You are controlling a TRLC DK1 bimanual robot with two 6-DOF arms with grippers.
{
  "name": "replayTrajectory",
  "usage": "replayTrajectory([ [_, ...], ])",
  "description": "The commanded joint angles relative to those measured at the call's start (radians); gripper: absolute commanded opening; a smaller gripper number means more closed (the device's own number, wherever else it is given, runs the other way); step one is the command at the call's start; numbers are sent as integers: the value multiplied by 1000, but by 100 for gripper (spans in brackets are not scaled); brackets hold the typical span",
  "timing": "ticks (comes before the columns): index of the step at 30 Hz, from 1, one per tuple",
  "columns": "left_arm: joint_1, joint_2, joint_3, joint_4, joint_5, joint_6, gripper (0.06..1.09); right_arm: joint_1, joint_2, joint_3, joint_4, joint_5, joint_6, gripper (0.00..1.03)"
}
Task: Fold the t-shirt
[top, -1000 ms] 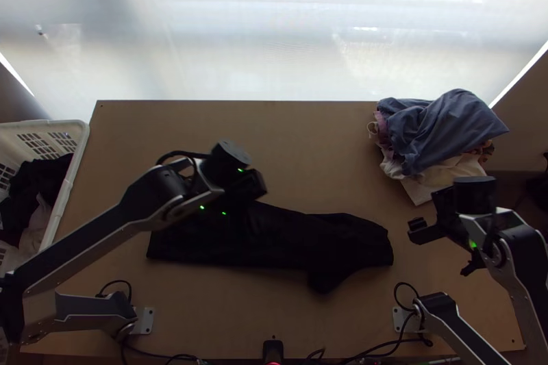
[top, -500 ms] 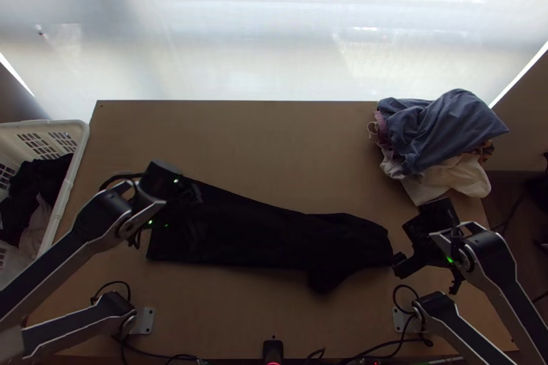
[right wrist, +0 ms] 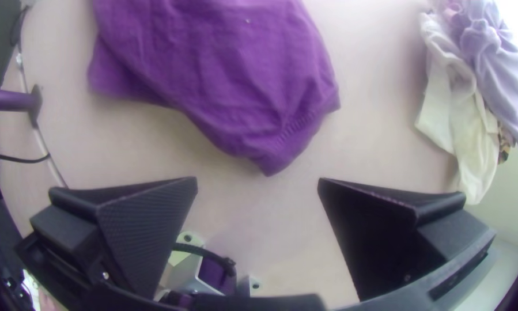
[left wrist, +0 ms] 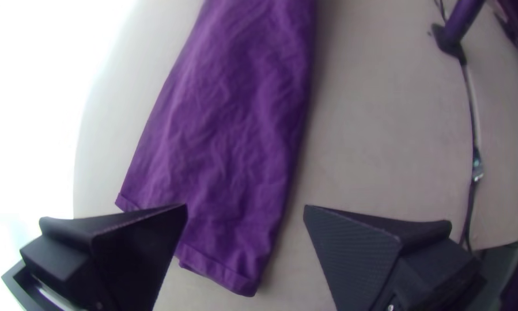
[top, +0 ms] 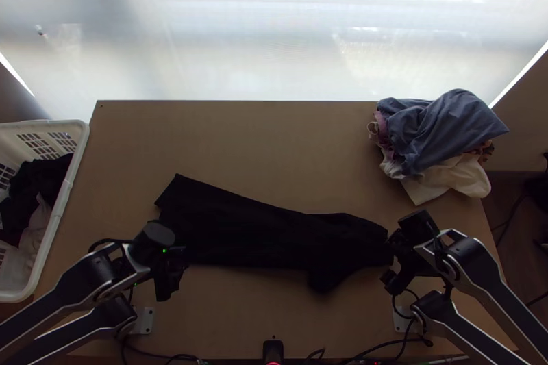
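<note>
The left end effector [left wrist: 246, 208] has drawn back toward the bench's [top: 240, 139] near edge while the right end effector [right wrist: 257, 179] has closed in on the cloth's other end, probably readying a two-ended grasp for the next fold. Both gape wide, gripping nothing. Beyond them, the dark t-shirt [top: 274, 235] lies in a long, narrow strip, apparently folded lengthwise.

A white basket [top: 67, 190] holds dark clothes [top: 34, 177], and garments [top: 445, 129] lie heaped far right.

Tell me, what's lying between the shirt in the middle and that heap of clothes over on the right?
Just bare wooden tabletop: the right wrist view shows that stretch between the shirt and the heap.
</note>
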Motion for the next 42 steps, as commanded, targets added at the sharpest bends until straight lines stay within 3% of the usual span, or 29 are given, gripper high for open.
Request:
replayTrajectory([
  [1, -58, -131, -177, 64, -99, 80, 103, 27, 6, -47, 61, -4, -40, 96],
  [9, 126, -139, -210, 194, -98, 164, 103, 13, 58, -73, 162, -16, -52, 92],
  [14, 195, -115, -241, 300, -98, 201, 103, 16, 146, -73, 243, -53, -77, 85],
  [23, 222, 2, -241, 343, -53, 123, 94, 38, 239, -56, 288, -196, -91, 27],
  [26, 215, 27, -244, 340, -33, 101, 94, 38, 247, -63, 296, -207, -95, 19],
  [29, 205, 43, -246, 335, -19, 91, 95, 38, 250, -64, 296, -216, -117, 3],
  [37, 166, 17, -212, 136, 24, 97, 102, 30, 242, -72, 296, -216, -118, 3],
  [42, 165, 17, -258, 183, 24, 135, 100, 29, 219, -70, 294, -216, -115, 3],
])
